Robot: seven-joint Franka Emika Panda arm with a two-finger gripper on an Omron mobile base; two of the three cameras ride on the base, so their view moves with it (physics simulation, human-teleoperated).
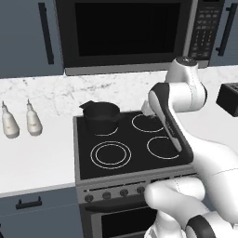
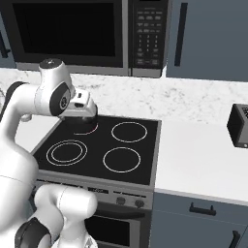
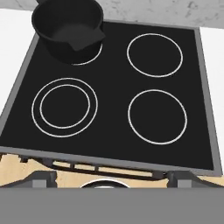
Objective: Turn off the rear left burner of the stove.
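black pot [image 1: 101, 116] on rear left burner [image 1: 106, 130] | stove [image 1: 135, 162] | two bottles [image 1: 19, 120] left

Stove [image 1: 83, 174] glass top — black pot [image 1: 101, 116] sits at rear left corner, over the rear left burner [image 3: 89, 60]. White counter [image 1: 32, 158] left of stove: two white bottles [image 1: 9, 122] upright near back edge. Right counter — black toaster [image 2: 240, 125].

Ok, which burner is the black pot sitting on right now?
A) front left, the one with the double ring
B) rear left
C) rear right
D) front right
B: in the hand view the black pot stands on the rear left burner, whose thin white ring peeks out at its base, behind the double-ringed front left burner; the stove shows its other three rings bare.
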